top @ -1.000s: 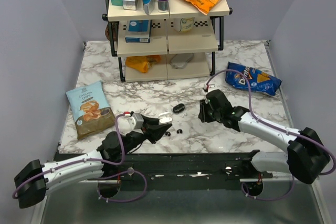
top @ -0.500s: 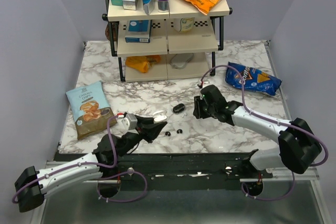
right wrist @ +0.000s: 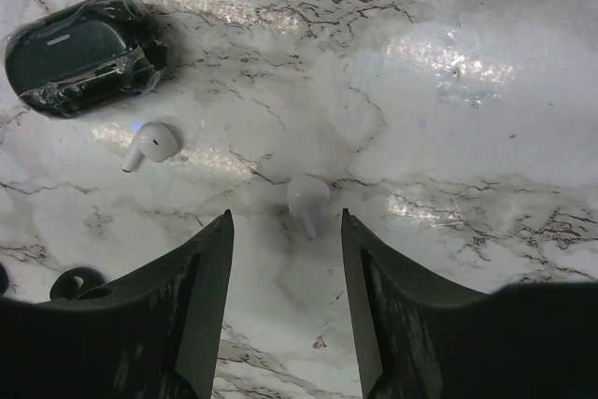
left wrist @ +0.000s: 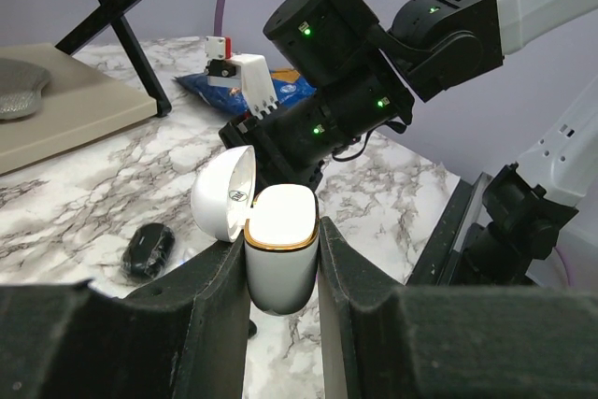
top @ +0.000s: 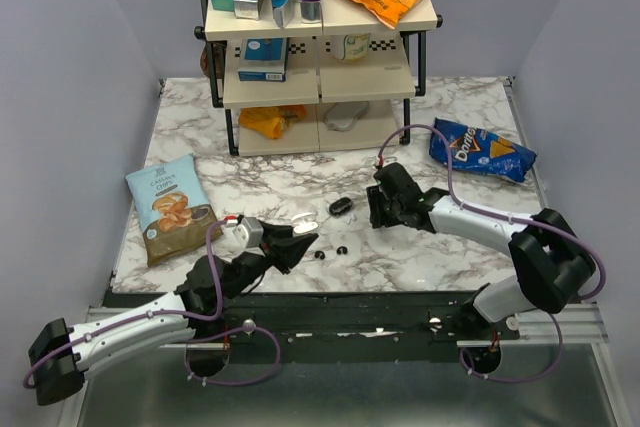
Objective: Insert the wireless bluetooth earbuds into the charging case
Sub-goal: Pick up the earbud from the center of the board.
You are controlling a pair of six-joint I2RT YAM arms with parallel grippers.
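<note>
My left gripper is shut on a white charging case with a gold rim. It holds the case upright above the table with the lid hinged open; it also shows in the top view. Two small white stemmed earbuds lie on the marble: one just beyond my open right gripper, in line with the gap between its fingers, the other further left. In the top view the right gripper sits low over the table right of the case.
A black oval pebble-shaped case in clear wrap lies left of the right gripper, also in the top view. Two tiny black bits lie in front. A chips bag, a Doritos bag and a stocked shelf rack stand around.
My right gripper has moved left and a little further in, towards the black oval case. My left arm shifted slightly left, still holding the white case.
</note>
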